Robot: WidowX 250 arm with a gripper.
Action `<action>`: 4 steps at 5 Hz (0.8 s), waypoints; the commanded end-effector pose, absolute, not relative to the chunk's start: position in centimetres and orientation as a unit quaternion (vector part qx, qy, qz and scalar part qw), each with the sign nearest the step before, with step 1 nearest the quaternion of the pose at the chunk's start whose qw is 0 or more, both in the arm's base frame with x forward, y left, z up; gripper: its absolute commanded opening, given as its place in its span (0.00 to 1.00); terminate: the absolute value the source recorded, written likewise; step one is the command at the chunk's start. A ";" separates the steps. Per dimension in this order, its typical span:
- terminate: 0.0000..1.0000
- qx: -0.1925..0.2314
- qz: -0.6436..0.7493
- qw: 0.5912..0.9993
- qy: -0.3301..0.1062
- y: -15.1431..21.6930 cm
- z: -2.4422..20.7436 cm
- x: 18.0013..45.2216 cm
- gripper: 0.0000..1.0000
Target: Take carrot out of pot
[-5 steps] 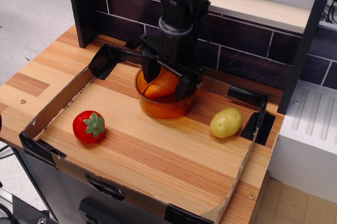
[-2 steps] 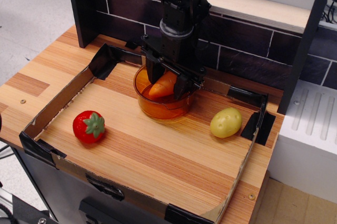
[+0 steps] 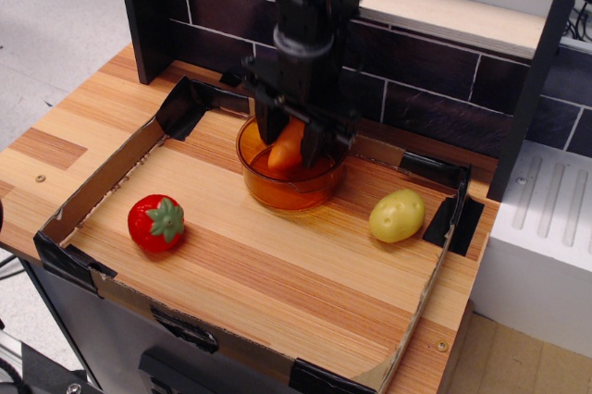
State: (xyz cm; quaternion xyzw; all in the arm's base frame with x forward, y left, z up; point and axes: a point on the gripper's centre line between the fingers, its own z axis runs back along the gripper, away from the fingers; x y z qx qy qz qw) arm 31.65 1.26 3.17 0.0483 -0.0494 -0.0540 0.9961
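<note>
gripper (image 3: 289,142) clamped on carrot (image 3: 287,144), tip down over pot (image 3: 289,185); strawberry (image 3: 155,222) left, potato (image 3: 397,215) right on board.

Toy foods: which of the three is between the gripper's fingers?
The carrot, orange and tapered, held by the gripper over the pot. The strawberry and potato lie apart on the board.

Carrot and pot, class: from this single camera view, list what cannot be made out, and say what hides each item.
1. Upper end of the carrot: covered by the tool.
2. Far rim of the pot: behind the tool.
3. Whether the carrot's tip touches the pot floor: unclear through the amber wall.
4. Top of the arm: cut off by the upper edge.
</note>
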 end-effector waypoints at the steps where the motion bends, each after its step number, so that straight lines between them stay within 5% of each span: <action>1: 0.00 0.033 -0.038 0.987 -0.155 0.3 11.0 31.1 0.00; 4: 0.00 -0.019 -0.174 0.984 -0.030 -5.0 7.5 23.5 0.00</action>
